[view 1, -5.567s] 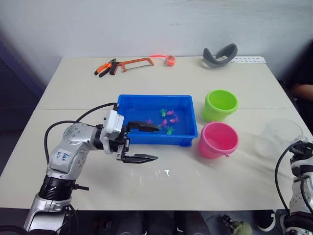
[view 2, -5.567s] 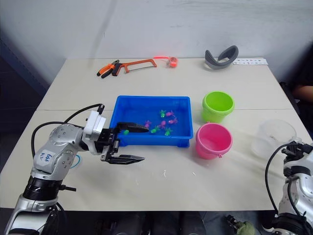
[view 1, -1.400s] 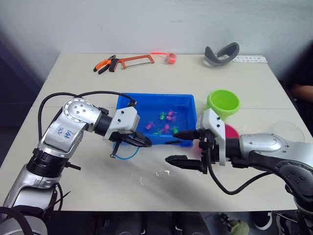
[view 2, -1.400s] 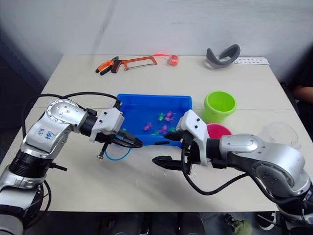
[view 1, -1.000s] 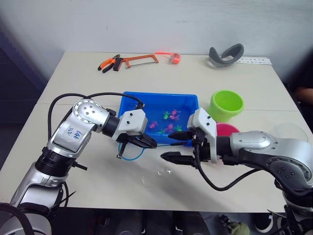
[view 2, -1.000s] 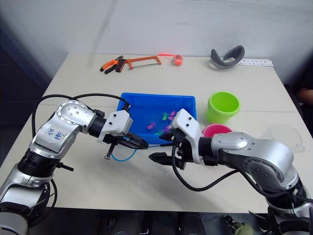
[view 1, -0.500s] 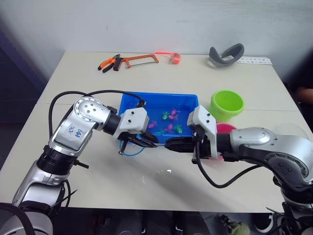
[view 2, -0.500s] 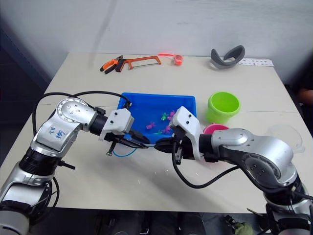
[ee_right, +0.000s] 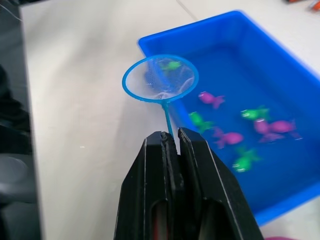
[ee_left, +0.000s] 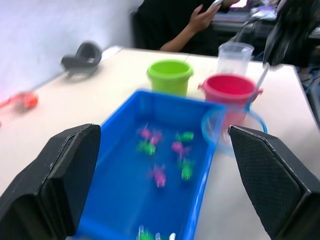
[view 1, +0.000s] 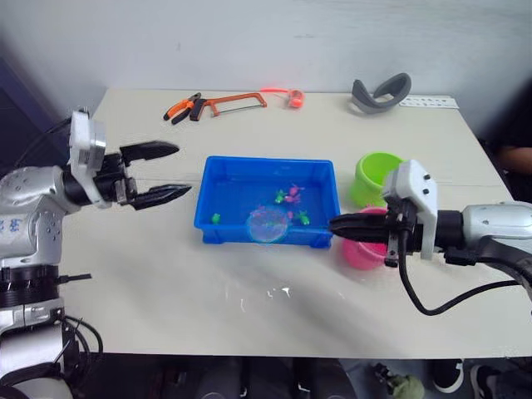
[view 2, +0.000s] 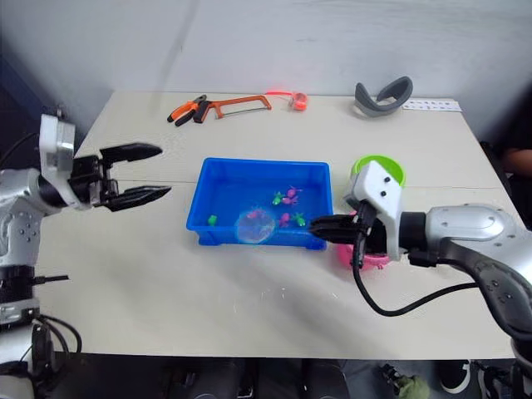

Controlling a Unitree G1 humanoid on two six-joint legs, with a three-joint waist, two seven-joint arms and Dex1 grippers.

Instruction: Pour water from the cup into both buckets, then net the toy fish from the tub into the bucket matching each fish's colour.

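We list, against the far edge of the beige table (view 1: 249, 125): orange-handled pliers (view 1: 179, 110) touching an orange-framed hacksaw (view 1: 233, 102); a small red-orange roll (view 1: 292, 97) beside the saw's tip; a grey curved headband-shaped item (view 1: 378, 91); a white strip (view 1: 426, 101).

net (view 1: 268, 224) over tub (view 1: 218, 231), buckets (view 1: 371, 177) beside

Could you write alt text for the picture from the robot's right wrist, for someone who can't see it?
The right gripper pinches the net by its thin handle, hoop over the near rim of the blue tub, where pink and green toy fish lie.
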